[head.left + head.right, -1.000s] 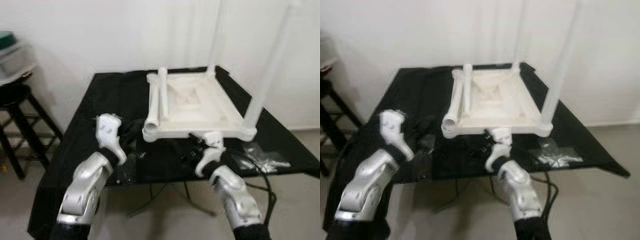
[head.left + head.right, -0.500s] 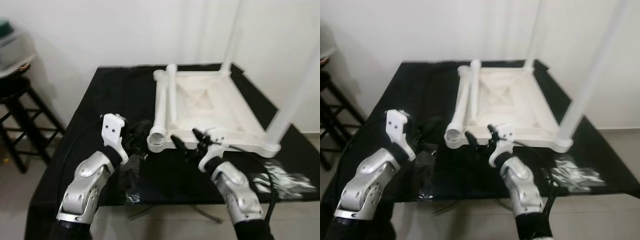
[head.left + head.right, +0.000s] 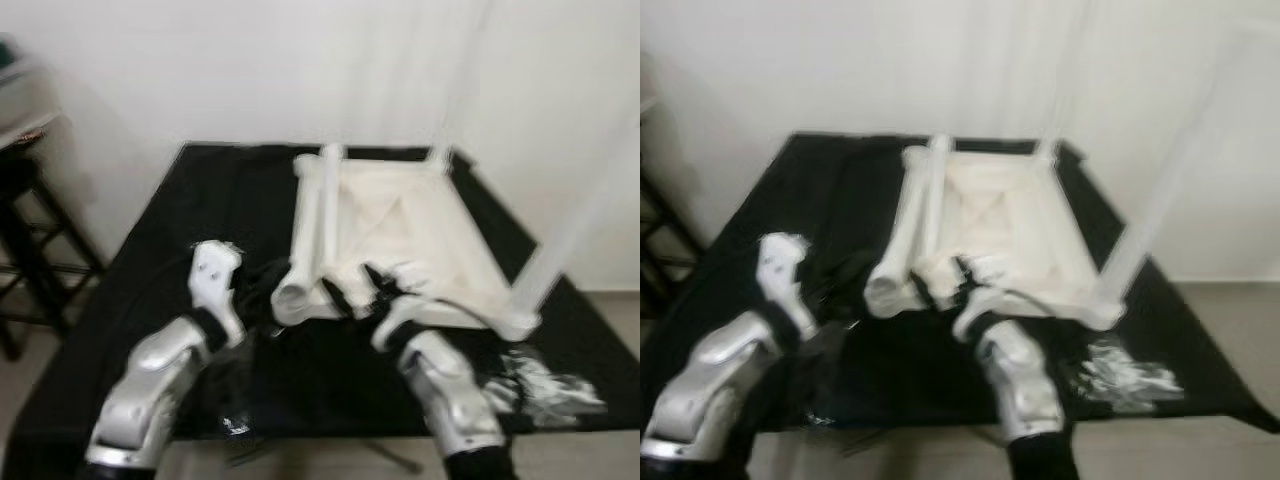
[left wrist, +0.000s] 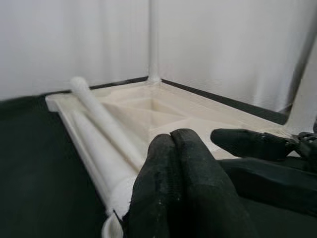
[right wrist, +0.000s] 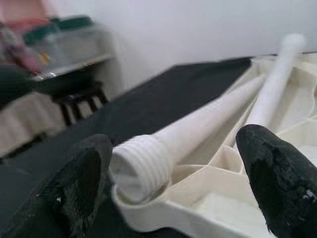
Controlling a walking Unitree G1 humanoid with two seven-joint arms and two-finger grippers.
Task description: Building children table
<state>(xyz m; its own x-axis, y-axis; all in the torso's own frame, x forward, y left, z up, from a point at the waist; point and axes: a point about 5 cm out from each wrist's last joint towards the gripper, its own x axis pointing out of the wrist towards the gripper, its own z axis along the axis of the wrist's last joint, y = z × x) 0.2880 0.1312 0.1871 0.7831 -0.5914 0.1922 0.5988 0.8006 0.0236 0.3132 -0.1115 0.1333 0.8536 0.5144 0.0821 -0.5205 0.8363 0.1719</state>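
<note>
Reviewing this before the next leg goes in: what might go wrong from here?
The right gripper, jaws open, is short of the threaded end of a loose white plastic leg lying on the upturned white tabletop; a poor grip might roll it off. The two upright white legs might get knocked.

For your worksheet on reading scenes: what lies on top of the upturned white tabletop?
Two loose white legs lie side by side along the tabletop's left edge; one shows a threaded end. The right tool covers part of the near edge.
</note>
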